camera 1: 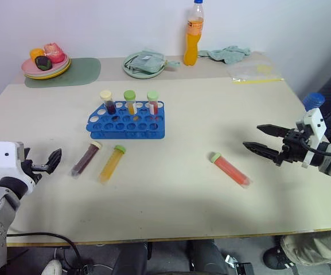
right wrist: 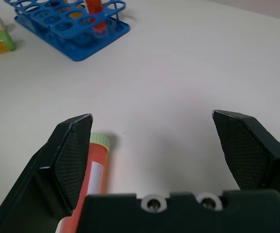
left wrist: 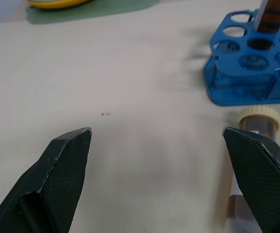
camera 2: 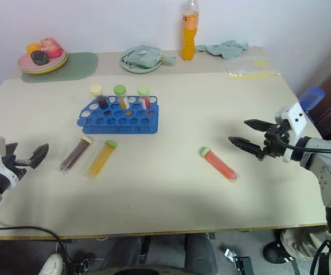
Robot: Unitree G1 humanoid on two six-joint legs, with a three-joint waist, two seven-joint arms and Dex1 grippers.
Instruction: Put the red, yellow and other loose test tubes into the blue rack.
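1. Looking over the worktop [camera 1: 171,195], I see a wide pale beige surface pushed against a white wall, with a dark piece of furniture at my right.
2. At the far edge stand a green placemat [camera 1: 76,71] with a stack of plates [camera 1: 46,67] carrying toy food, a pale green plate [camera 1: 144,64] with a folded cloth, a tall orange drink bottle [camera 1: 193,35], a crumpled green cloth [camera 1: 229,54] and a clear plastic bag [camera 1: 252,72].
3. The blue rack [camera 1: 127,121] sits in the middle, a little to my left. Three capped tubes already stand upright in its back row, and the front holes are free.
4. Three loose tubes lie flat. The maroon tube [camera 1: 85,158] and the yellow tube [camera 1: 112,163] lie side by side just in front of the rack. The red tube [camera 1: 230,169] lies well apart, toward my right.
5. My right hand [camera 1: 261,139] is wide open and empty, near the red tube. I judge this is the step in hand: I should lower the fingers on both sides of the tube body, close at its middle, not on the cap, then lift it and turn it cap-up before a free hole.
6. My left hand [camera 1: 49,162] is also open and empty, near the maroon tube.
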